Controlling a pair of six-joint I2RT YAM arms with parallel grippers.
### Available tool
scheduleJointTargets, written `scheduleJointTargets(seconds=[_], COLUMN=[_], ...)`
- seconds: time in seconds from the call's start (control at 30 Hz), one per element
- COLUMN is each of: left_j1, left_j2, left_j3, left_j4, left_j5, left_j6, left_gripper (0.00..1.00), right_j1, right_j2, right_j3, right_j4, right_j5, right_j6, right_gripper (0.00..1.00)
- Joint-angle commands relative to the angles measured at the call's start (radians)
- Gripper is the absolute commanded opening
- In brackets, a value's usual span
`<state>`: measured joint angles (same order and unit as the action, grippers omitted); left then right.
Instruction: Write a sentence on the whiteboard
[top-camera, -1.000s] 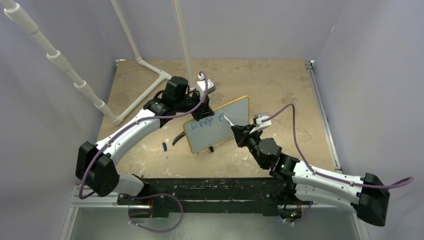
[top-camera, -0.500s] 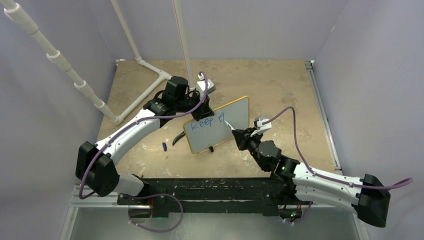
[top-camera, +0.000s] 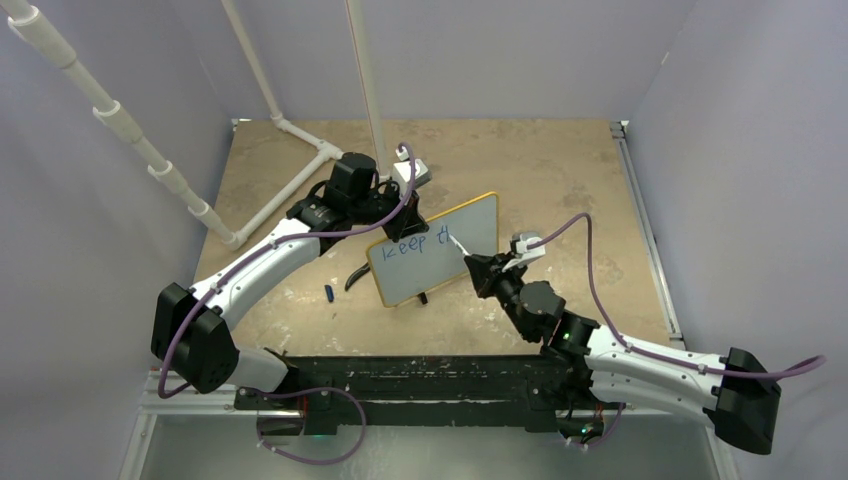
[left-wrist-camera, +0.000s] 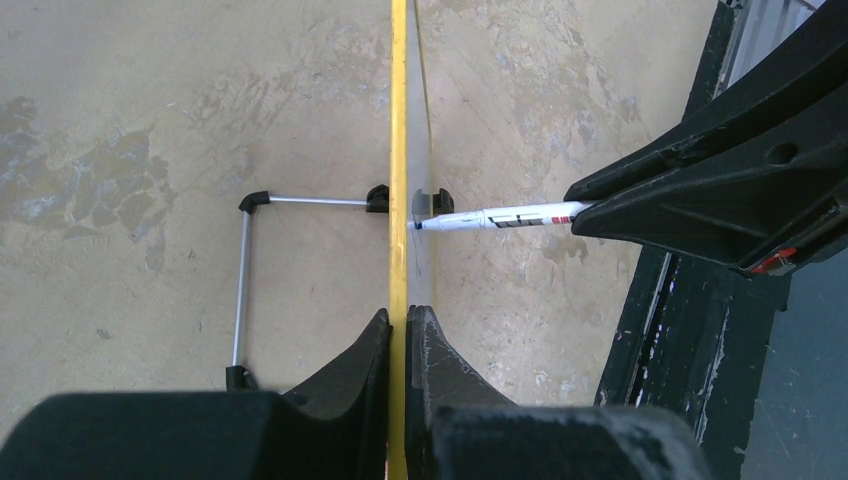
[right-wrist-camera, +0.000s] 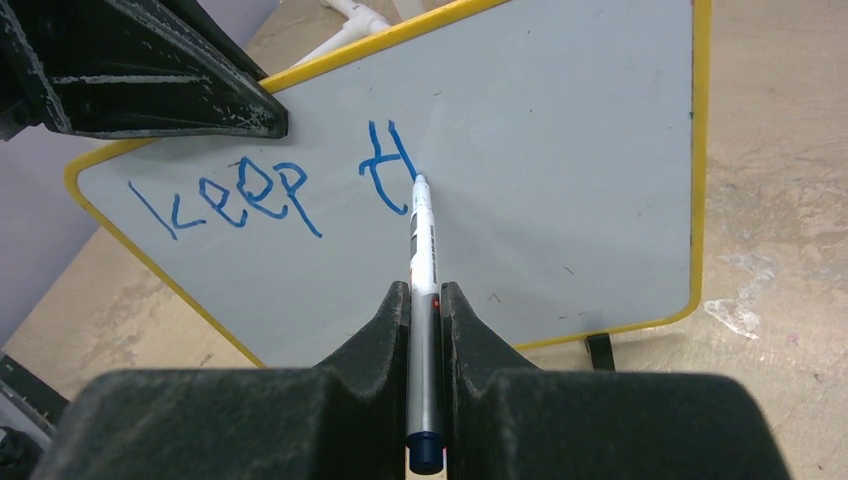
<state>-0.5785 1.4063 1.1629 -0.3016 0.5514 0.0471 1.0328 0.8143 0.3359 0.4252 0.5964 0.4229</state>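
**Second word under way: a fresh stroke beside the "t"**

The whiteboard (right-wrist-camera: 570, 150) stands mid-tabletop (top-camera: 560, 170). On it, the sentence (right-wrist-camera: 270, 190) reads "keep" and a "t", and that letter has gained a second stroke within the last second, probably the start of an "h". The marker (right-wrist-camera: 424, 260) tip touches the foot of the new stroke. The right gripper (right-wrist-camera: 425, 295) pinches the marker, reaching in from 4 o'clock. The left gripper (left-wrist-camera: 402, 322) is pressed together on the yellow frame at the board's 11 o'clock edge and steadies it. Most of the writing looks yet to come

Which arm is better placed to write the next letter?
Right. The right gripper is shut on the marker, tip touching the sentence on the whiteboard; the left gripper only clamps the board's yellow edge.
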Motion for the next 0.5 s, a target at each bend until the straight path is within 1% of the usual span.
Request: scheduleJointTargets(seconds=[0.0, 0.47], left_j1=[-0.006, -0.006], left_j2=[0.003, 0.003], left_j3=[-0.006, -0.006], left_j4=[0.011, 0.012], left_j5=[0.048, 0.050], left_j6=[0.019, 0.019], left_gripper=[0.00, 0.00], right_j1=[-0.002, -0.004], right_j2=[-0.005, 0.021], right_j3=[0.025, 0.023], right_j4=[0.053, 0.012], right_j5=[0.045, 0.080], right_j6=[-0.024, 0.008], right_gripper=[0.00, 0.00])
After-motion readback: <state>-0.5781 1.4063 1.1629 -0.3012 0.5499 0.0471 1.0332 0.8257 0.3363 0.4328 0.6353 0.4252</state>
